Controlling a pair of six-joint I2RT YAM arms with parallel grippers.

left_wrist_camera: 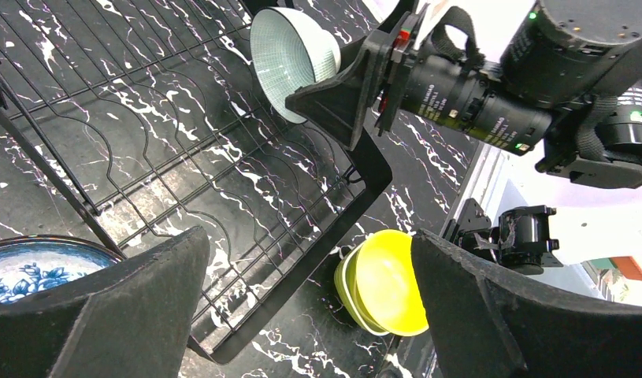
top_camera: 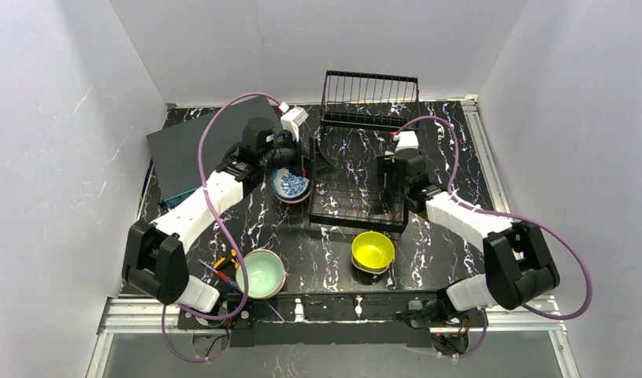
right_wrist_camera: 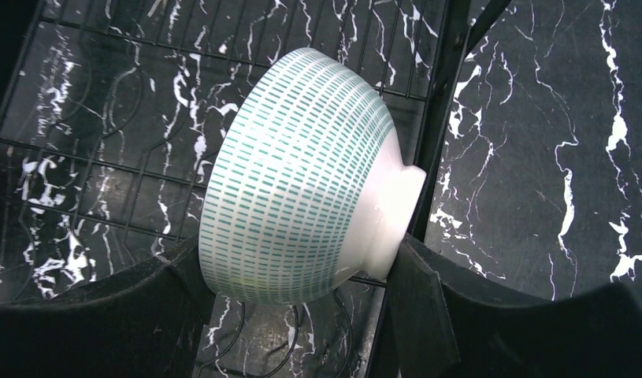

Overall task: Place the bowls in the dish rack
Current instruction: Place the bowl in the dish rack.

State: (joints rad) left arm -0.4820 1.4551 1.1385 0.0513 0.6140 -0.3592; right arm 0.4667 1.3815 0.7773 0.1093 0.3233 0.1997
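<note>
The black wire dish rack [top_camera: 345,201] sits mid-table. My right gripper [right_wrist_camera: 302,264] is shut on a white bowl with green dashes [right_wrist_camera: 302,173], held on its side low over the rack's right part [right_wrist_camera: 105,118], rim against one finger and foot against the other. The left wrist view shows that bowl [left_wrist_camera: 290,59] too. My left gripper [left_wrist_camera: 309,315] hangs open and empty at the rack's left edge, beside a blue-and-white patterned bowl [top_camera: 291,185]. A bright yellow bowl [top_camera: 372,250] and a mint-green bowl [top_camera: 261,273] stand in front of the rack.
A dark grey flat box [top_camera: 199,146] lies at the back left. The rack's upright wire basket [top_camera: 370,98] stands at the back. White walls close in the table on three sides. The yellow bowl [left_wrist_camera: 384,283] sits nested on another bowl.
</note>
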